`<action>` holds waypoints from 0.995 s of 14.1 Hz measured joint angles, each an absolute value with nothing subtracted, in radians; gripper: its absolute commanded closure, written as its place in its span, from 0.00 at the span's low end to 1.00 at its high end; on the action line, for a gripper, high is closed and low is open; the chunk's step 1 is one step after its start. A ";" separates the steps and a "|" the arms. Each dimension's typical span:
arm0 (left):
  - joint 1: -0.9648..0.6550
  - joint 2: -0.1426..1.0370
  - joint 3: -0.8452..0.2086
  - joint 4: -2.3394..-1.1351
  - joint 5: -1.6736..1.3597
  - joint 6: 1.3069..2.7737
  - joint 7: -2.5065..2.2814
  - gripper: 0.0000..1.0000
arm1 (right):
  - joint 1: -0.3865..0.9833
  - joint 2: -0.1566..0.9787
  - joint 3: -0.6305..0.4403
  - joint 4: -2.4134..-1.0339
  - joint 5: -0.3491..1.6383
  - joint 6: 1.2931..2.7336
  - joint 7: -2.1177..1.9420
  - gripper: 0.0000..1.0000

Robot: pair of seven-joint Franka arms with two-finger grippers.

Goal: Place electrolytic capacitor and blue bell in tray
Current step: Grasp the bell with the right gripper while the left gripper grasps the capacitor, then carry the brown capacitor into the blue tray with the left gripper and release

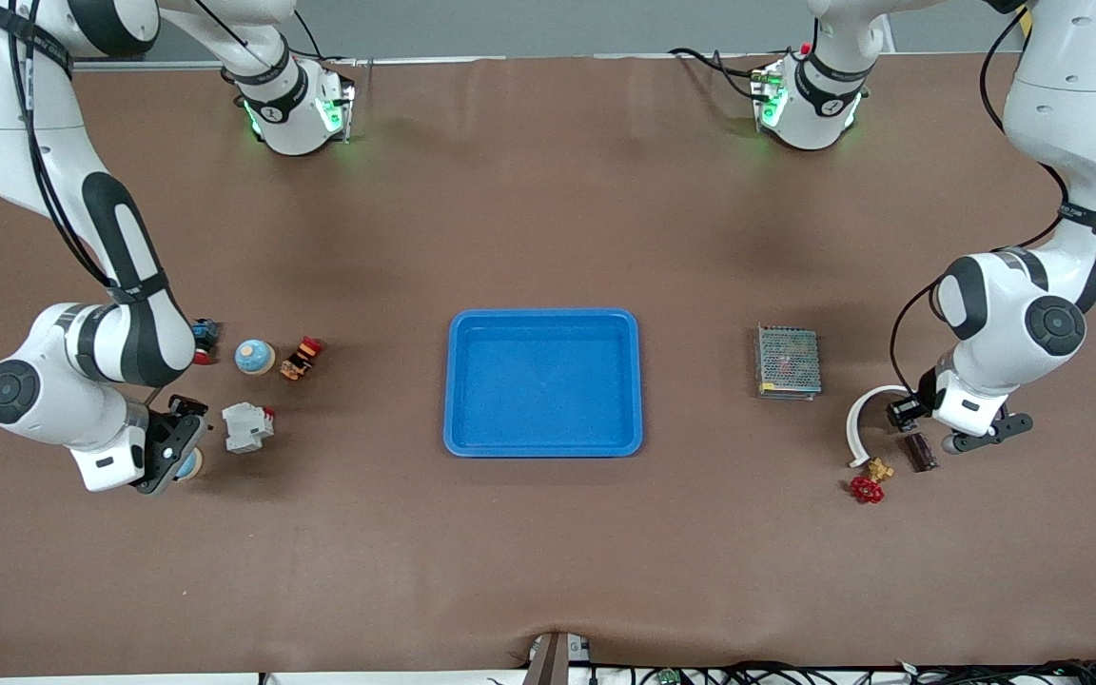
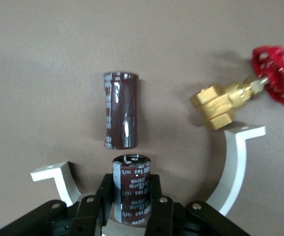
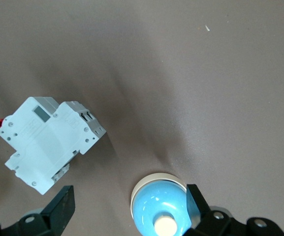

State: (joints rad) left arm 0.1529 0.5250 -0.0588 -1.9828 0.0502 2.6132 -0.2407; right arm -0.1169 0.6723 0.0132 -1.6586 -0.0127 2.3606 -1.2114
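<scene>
The bright-blue tray [image 1: 458, 381] lies mid-table and holds nothing. My left gripper [image 1: 902, 416] is low at the left arm's end of the table, inside the curve of a white arc piece [image 1: 854, 419]. In the left wrist view it [image 2: 130, 196] is shut on a brown electrolytic capacitor [image 2: 131, 184]. A second brown capacitor [image 2: 121, 110] lies on the table just ahead of it [image 1: 921, 451]. My right gripper [image 1: 175, 457] is low at the right arm's end. Its jaws [image 3: 129, 209] are open around a blue bell [image 3: 156, 206], which sits close to one finger [image 3: 195, 204]. Another blue bell [image 1: 254, 357] stands farther from the front camera.
A white circuit breaker [image 1: 247, 426] lies beside the right gripper [image 3: 48, 142]. An orange-red part [image 1: 302, 358] and a small blue-red part [image 1: 204, 338] lie near the second bell. A brass valve with a red handle [image 1: 870, 483] and a grey mesh box [image 1: 788, 362] are near the left gripper.
</scene>
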 measured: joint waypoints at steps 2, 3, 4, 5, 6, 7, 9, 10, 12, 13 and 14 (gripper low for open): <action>0.151 0.502 -0.061 -1.968 0.050 2.582 -0.241 1.00 | -0.118 0.673 0.013 -1.657 -0.028 2.361 -1.214 0.00; 0.149 0.486 -0.063 -1.956 0.050 2.548 -0.241 1.00 | -0.122 0.677 0.012 -1.654 -0.029 2.361 -1.227 0.00; 0.148 0.468 -0.067 -1.940 0.050 2.507 -0.243 1.00 | -0.126 0.683 0.011 -1.645 -0.029 2.361 -1.247 0.00; 0.147 0.447 -0.073 -1.925 0.050 2.464 -0.246 1.00 | -0.131 0.693 0.010 -1.633 -0.030 2.361 -1.263 0.00; 0.147 0.427 -0.083 -1.912 0.050 2.427 -0.257 1.00 | -0.139 0.705 0.010 -1.621 -0.030 2.361 -1.275 0.00; 0.146 0.407 -0.096 -1.902 0.050 2.398 -0.273 1.00 | -0.146 0.716 0.010 -1.610 -0.030 2.361 -1.284 0.00; 0.144 0.376 -0.133 -1.891 0.050 2.359 -0.316 1.00 | -0.153 0.730 0.010 -1.600 -0.030 2.380 -1.289 0.00; 0.142 0.366 -0.156 -1.887 0.050 2.348 -0.346 1.00 | -0.154 0.734 0.010 -1.598 -0.030 2.392 -1.289 0.00; 0.121 0.361 -0.197 -1.879 0.050 2.337 -0.433 1.00 | -0.155 0.739 0.010 -1.597 -0.029 2.398 -1.289 0.00; 0.092 0.361 -0.206 -1.876 0.050 2.335 -0.482 1.00 | -0.157 0.743 0.010 -1.597 -0.029 2.399 -1.289 0.00; 0.054 0.361 -0.209 -1.874 0.050 2.334 -0.537 1.00 | -0.161 0.747 0.010 -1.597 -0.029 2.400 -1.289 0.00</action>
State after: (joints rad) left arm 0.0539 0.3613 -0.2090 -1.8739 0.0501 2.3344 -0.5373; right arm -0.1606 0.7469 0.0099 -1.5967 -0.0295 2.4002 -1.2887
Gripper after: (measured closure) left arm 0.665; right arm 0.000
